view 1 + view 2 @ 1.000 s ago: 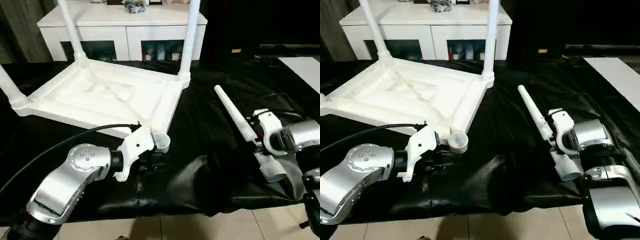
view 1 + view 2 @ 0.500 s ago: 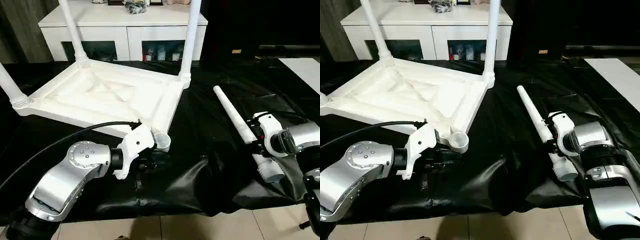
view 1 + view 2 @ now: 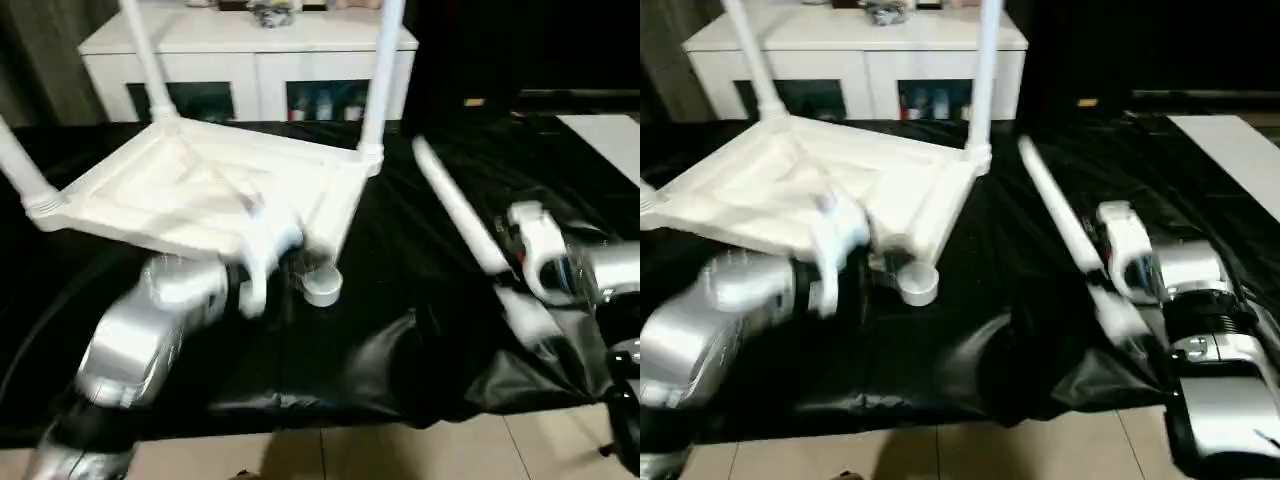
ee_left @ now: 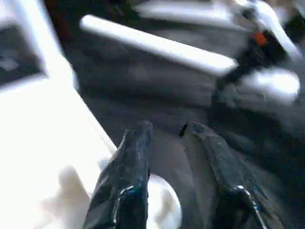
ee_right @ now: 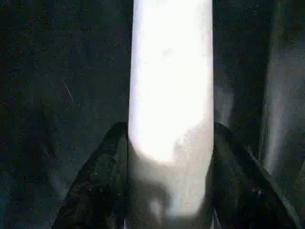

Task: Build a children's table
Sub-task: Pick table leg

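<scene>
White tabletop (image 3: pixel 200 195), white legs (image 3: pixel 455 205), white cabinet (image 3: pixel 250 60); glossy black sheet (image 3: pixel 400 340) underneath; silver forearms (image 3: pixel 150 330), black fingers (image 4: pixel 126 186); floor (image 3: pixel 400 450) looks pale beige, perhaps.

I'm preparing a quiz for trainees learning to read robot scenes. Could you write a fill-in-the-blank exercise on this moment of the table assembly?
1. The right gripper is shut on a long tapered white tube ____.
2. The white plastic rectangular tabletop lies with its ribbed underside facing ____.
3. Legs already standing in the tabletop's corner sockets number ____.
4. The near round corner socket beside the left gripper is ____.

Missing words: leg; up; three; empty
</scene>
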Controlling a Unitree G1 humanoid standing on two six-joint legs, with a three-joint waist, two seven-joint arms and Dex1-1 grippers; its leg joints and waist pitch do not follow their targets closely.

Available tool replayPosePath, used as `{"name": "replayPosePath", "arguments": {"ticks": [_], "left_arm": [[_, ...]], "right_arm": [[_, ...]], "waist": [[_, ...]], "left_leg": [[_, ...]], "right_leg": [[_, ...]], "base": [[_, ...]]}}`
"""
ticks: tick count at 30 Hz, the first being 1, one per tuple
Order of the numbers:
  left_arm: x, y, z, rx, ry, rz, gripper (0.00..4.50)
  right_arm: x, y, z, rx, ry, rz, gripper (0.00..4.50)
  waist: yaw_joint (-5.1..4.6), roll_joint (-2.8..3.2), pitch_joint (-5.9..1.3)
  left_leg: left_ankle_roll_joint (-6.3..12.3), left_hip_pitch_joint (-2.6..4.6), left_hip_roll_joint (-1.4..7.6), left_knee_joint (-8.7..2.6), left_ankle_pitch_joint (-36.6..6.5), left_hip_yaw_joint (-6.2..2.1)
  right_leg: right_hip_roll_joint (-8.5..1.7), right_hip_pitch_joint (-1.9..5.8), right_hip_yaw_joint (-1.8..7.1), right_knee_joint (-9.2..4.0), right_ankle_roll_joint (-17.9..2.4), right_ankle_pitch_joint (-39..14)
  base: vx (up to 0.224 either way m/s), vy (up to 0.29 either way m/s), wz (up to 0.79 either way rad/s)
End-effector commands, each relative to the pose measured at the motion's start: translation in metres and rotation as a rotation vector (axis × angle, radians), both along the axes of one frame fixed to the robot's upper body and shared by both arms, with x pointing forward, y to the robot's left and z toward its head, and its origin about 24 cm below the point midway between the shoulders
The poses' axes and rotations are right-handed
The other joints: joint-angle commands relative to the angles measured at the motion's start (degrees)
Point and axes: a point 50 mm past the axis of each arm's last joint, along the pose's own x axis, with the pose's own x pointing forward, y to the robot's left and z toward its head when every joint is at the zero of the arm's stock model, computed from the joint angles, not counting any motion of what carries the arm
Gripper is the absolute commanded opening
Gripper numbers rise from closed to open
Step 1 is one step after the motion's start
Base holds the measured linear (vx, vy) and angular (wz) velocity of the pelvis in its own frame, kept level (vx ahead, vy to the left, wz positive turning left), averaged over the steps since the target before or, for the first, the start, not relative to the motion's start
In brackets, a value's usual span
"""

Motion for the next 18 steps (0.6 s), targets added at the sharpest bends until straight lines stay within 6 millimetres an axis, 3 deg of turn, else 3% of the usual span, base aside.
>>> {"name": "replayPosePath", "arguments": {"ticks": [1,2,4,6,7,9,10,11,12,14,16,18], "left_arm": [[0.006,0.002,0.007,-0.121,0.006,0.047,1.82],[0.007,0.000,0.010,-0.163,0.006,0.052,1.82],[0.008,-0.002,0.014,-0.206,0.007,0.052,2.23],[0.012,-0.006,0.021,-0.286,0.011,0.080,2.22],[0.018,-0.007,0.028,-0.354,0.014,0.131,2.54],[0.021,-0.008,0.030,-0.376,0.015,0.152,2.68],[0.025,-0.013,0.036,-0.435,0.033,0.151,2.70],[0.025,-0.013,0.036,-0.438,0.034,0.150,2.72],[0.026,-0.018,0.040,-0.483,0.053,0.128,2.83],[0.026,-0.020,0.042,-0.503,0.064,0.116,3.00],[0.027,-0.024,0.046,-0.555,0.078,0.101,3.21],[0.029,-0.025,0.048,-0.579,0.085,0.109,3.50]], "right_arm": [[0.007,-0.001,0.017,-0.026,-0.166,-0.059,1.83],[0.010,-0.001,0.021,-0.027,-0.222,-0.088,1.83],[0.014,-0.001,0.030,-0.032,-0.314,-0.138,1.83],[0.019,0.003,0.052,-0.028,-0.527,-0.196,1.82],[0.019,0.016,0.074,-0.054,-0.725,-0.161,1.82],[0.018,0.024,0.081,-0.073,-0.789,-0.122,1.82],[0.014,0.057,0.089,-0.073,-0.875,0.040,1.82],[0.013,0.060,0.089,-0.072,-0.880,0.050,1.82],[0.010,0.081,0.088,-0.071,-0.917,0.152,1.82],[0.009,0.088,0.087,-0.075,-0.928,0.187,1.82],[0.002,0.116,0.079,-0.095,-0.968,0.319,1.82],[-0.003,0.130,0.074,-0.094,-0.976,0.381,1.82]], "waist": [[0.20,-0.35,-4.01],[0.20,-0.38,-4.14],[0.32,-0.32,-4.49],[0.38,-0.08,-4.53],[0.43,-0.23,-4.62],[0.41,-0.23,-4.59],[0.43,-0.11,-4.58],[0.49,-0.10,-4.53],[0.17,-0.17,-4.45],[0.07,0.00,-4.44],[0.19,-0.09,-4.36],[0.18,-0.03,-4.30]], "left_leg": [[-1.04,0.75,0.65,-3.70,-14.7,0.04],[-1.08,0.66,0.51,-3.54,-14.2,0.07],[-0.69,0.63,0.58,-3.53,-12.0,0.06],[-0.31,0.76,0.59,-3.46,-12.2,0.18],[-0.17,0.69,0.63,-3.47,-12.0,0.14],[0.44,0.62,0.57,-3.41,-11.5,0.18],[0.70,0.54,0.55,-3.47,-11.3,0.11],[1.27,0.51,0.55,-3.46,-11.2,0.09],[1.59,0.09,0.49,-3.70,-11.1,-0.09],[1.64,0.54,0.64,-3.59,-12.1,-0.03],[1.56,0.67,0.67,-3.61,-13.0,0.09],[1.24,0.66,0.64,-3.77,-14.3,0.02]], "right_leg": [[-2.04,2.84,1.21,-4.61,-10.2,-18.9],[-1.93,2.80,1.15,-4.58,-10.3,-18.4],[-1.75,2.85,1.08,-4.14,-11.3,-14.5],[-1.73,2.74,1.12,-4.08,-11.6,-13.3],[-1.70,2.92,1.03,-3.96,-11.3,-12.2],[-1.54,2.98,1.03,-3.93,-11.1,-10.9],[-1.54,3.14,1.00,-3.88,-11.0,-10.6],[-1.57,3.16,1.02,-3.96,-10.6,-10.4],[-1.61,3.50,0.94,-3.84,-10.5,-10.8],[-1.62,3.08,1.07,-4.02,-10.9,-11.7],[-1.56,2.92,1.13,-4.22,-11.3,-12.5],[-1.49,2.90,1.13,-4.36,-10.7,-13.7]], "base": [[0.000,0.000,0.00],[0.000,0.000,0.00],[0.000,0.000,0.00],[0.000,0.000,0.00],[0.000,0.000,0.00],[0.000,0.000,0.00],[0.000,0.000,0.00],[0.000,0.000,0.00],[0.000,0.000,0.00],[0.000,0.000,0.00],[0.000,0.000,0.00],[0.000,0.000,0.00]]}}
